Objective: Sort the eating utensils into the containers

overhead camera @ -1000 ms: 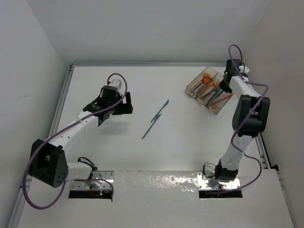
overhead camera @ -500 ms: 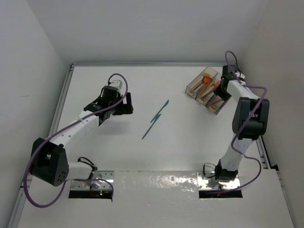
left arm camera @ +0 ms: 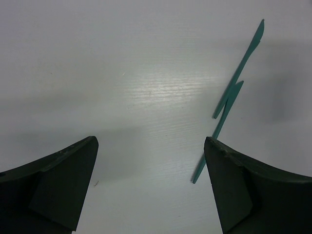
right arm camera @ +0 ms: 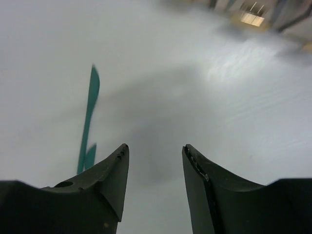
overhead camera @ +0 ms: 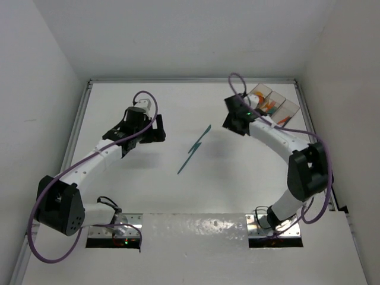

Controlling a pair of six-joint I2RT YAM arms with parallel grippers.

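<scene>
Two teal utensils lie end to end mid-table: an upper one point(overhead camera: 203, 136) point(left arm camera: 241, 66) point(right arm camera: 89, 113) and a lower one point(overhead camera: 186, 161) point(left arm camera: 217, 132) point(right arm camera: 89, 157). The containers point(overhead camera: 289, 105) stand at the back right with orange, red and teal utensils point(overhead camera: 270, 107) inside; they show as a blur point(right arm camera: 253, 17) in the right wrist view. My left gripper point(overhead camera: 154, 129) point(left arm camera: 150, 140) hangs wide open left of the teal pair, empty. My right gripper point(overhead camera: 230, 122) point(right arm camera: 155, 147) hovers between the containers and the teal pair, open with nothing between its fingers.
White walls enclose the table on the left, back and right. A metal rail point(overhead camera: 80, 127) runs along the left edge. The arm bases point(overhead camera: 116, 228) point(overhead camera: 276, 222) sit at the near edge.
My right arm has swung left from over the containers to above the table near the teal utensils, and its jaws have opened. The left arm has hardly moved.
</scene>
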